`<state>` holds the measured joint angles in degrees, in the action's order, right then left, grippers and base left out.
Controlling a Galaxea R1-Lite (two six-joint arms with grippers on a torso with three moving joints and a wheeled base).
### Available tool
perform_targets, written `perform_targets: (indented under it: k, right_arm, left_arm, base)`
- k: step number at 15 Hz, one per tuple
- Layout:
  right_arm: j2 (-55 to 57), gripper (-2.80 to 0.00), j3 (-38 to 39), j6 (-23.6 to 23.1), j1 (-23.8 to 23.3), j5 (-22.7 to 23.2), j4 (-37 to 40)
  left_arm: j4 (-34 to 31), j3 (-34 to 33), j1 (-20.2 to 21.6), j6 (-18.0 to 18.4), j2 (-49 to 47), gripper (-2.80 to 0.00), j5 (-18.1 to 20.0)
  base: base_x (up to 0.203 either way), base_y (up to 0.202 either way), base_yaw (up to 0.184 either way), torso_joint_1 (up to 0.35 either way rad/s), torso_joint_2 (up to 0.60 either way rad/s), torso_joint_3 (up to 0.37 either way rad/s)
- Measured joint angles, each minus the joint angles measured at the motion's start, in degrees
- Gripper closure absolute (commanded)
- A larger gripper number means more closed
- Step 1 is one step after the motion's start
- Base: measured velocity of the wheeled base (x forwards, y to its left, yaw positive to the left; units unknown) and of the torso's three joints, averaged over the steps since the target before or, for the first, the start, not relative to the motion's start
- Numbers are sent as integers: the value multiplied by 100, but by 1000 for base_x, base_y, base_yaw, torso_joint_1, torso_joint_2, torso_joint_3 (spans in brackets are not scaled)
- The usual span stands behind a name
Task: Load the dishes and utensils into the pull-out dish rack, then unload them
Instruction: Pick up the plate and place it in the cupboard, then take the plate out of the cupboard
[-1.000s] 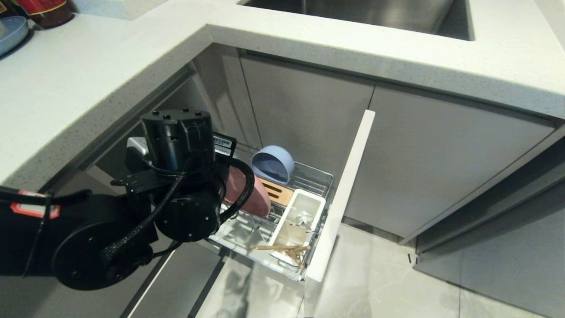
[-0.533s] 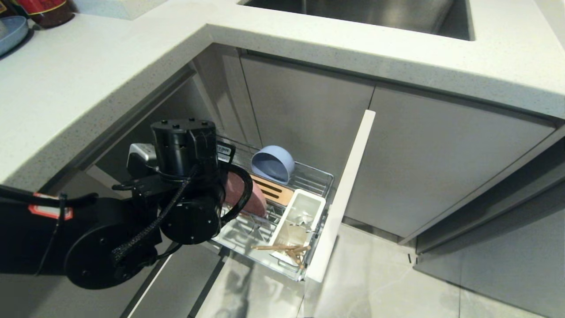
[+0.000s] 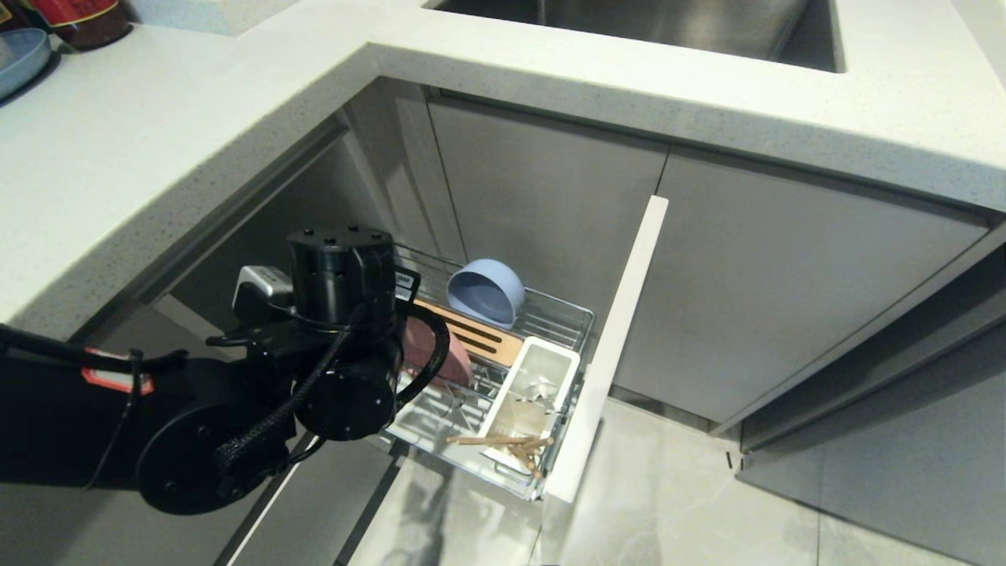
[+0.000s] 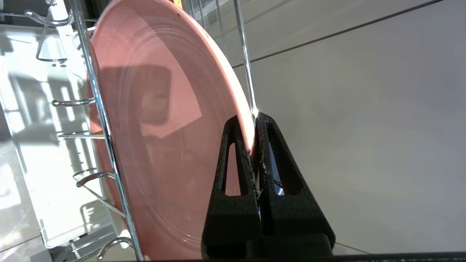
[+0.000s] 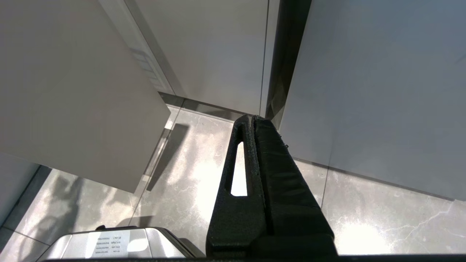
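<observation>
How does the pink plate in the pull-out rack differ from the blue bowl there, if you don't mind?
The pink plate is broad and flat; the blue bowl is smaller and deep. The left gripper is clamped on the plate's rim; nothing grips the bowl. Both stand on edge in the dish rack.

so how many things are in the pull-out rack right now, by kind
plates: 1, pink plate, its rim pinched by the left hand
bowls: 1, blue bowl
chopsticks: more than 1 pair
spoons: cannot tell
total: more than 3 seen
</observation>
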<state>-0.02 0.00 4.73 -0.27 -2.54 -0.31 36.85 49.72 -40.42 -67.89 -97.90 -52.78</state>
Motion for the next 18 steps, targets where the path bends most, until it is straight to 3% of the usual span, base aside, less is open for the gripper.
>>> perform_targets:
  k: [2,3,12,18]
  right_arm:
    - [0,0,0,0,0,0,0]
    - [0,0,0,0,0,0,0]
    - [0,0,0,0,0,0,-2]
    - [0,0,0,-2,0,0,-2]
  left_arm:
    - [2,-3,0,6,-16,0,1]
    - [5,-3,0,6,-19,-280,3]
    - [-52,3,-23,50,127,-280,-66]
    - [-1703,291,-459,34,850,-280,-63]
  base:
    - [0,0,0,0,0,0]
    - [0,0,0,0,0,0]
    - [0,0,0,0,0,0]
    - [0,0,0,0,0,0]
